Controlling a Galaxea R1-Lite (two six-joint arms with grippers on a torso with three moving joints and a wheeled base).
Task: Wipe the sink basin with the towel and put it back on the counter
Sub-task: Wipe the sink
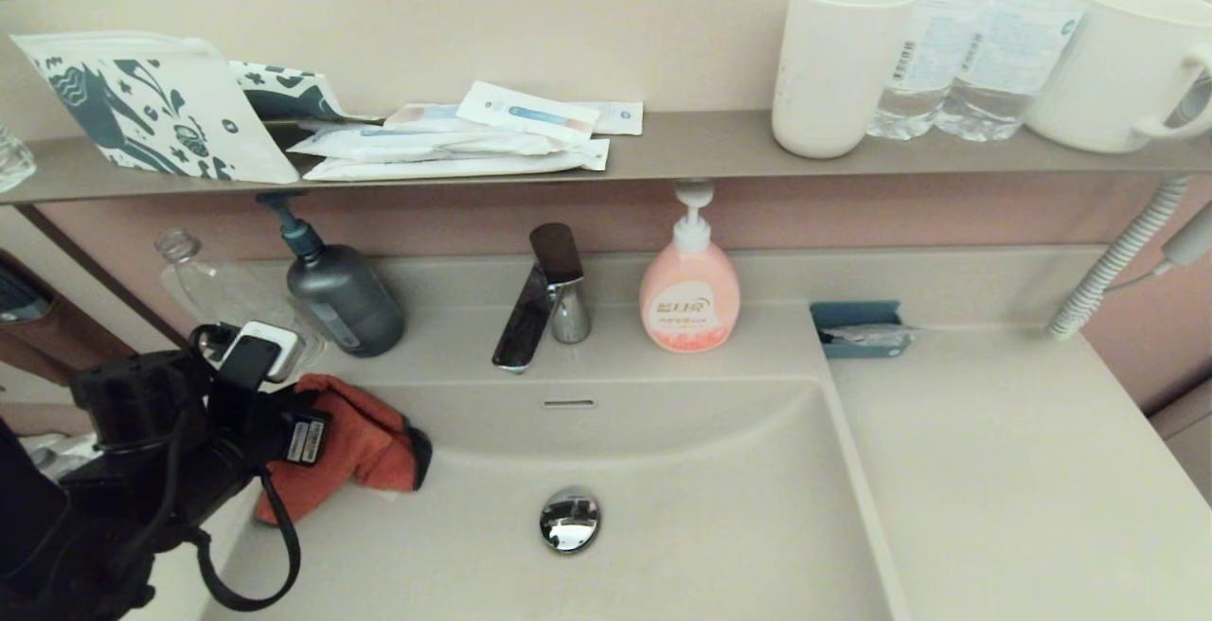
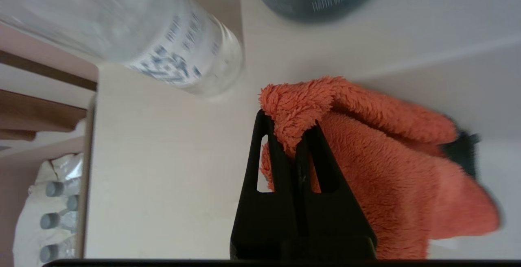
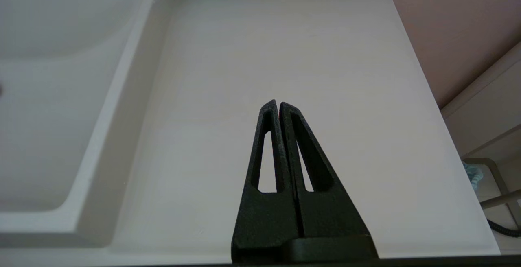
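Observation:
The orange-red terry towel (image 1: 365, 441) hangs at the left rim of the beige sink basin (image 1: 720, 517), draped partly over the edge. My left gripper (image 2: 291, 126) is shut on a bunched fold of the towel (image 2: 374, 177), above the beige counter (image 2: 163, 169) left of the basin. In the head view the left arm's black wrist covers the fingers and part of the cloth. The chrome drain plug (image 1: 569, 519) and the overflow slot (image 1: 568, 403) show in the basin. My right gripper (image 3: 277, 105) is shut on nothing, hovering over the counter (image 3: 309, 55) right of the basin; the head view does not show it.
A dark grey pump bottle (image 1: 339, 290) and a clear plastic bottle (image 1: 204, 285) stand close behind the left gripper. The chrome tap (image 1: 544, 299), a pink soap bottle (image 1: 689, 290) and a teal tray (image 1: 860, 328) line the basin's back. A grey-brown shelf (image 1: 682, 152) carries cups, bottles and packets.

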